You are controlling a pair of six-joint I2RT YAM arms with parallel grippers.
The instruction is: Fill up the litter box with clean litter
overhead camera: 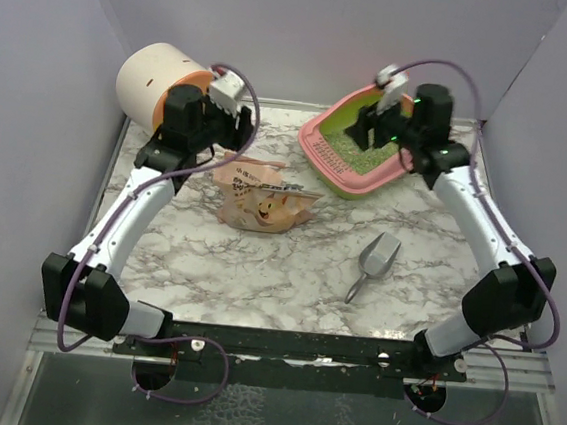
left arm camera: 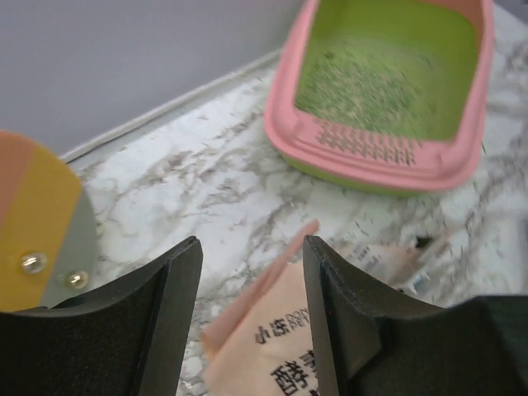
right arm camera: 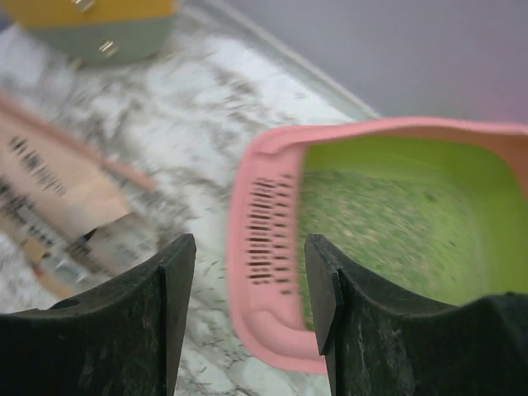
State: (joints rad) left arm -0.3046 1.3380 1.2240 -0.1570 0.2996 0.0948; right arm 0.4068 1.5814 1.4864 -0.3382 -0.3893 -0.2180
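Observation:
The pink litter box (overhead camera: 321,156) with a lime-green inside stands at the back right, and also shows in the left wrist view (left arm camera: 371,161) and the right wrist view (right arm camera: 264,247). Greyish-green litter (right arm camera: 371,223) covers its floor (left arm camera: 363,82). My right gripper (overhead camera: 372,129) is open and empty, hovering over the box's slotted rim (right arm camera: 249,247). My left gripper (overhead camera: 224,147) is open and empty, just above the top edge of the peach-pink bag (left arm camera: 252,247).
The crinkled peach-pink bag (overhead camera: 263,198) lies mid-table, also in the left wrist view (left arm camera: 280,338). A grey metal scoop (overhead camera: 374,259) lies right of centre. A cream-and-orange cylinder (overhead camera: 155,85) lies at the back left. A few loose granules (right arm camera: 206,276) are scattered beside the box.

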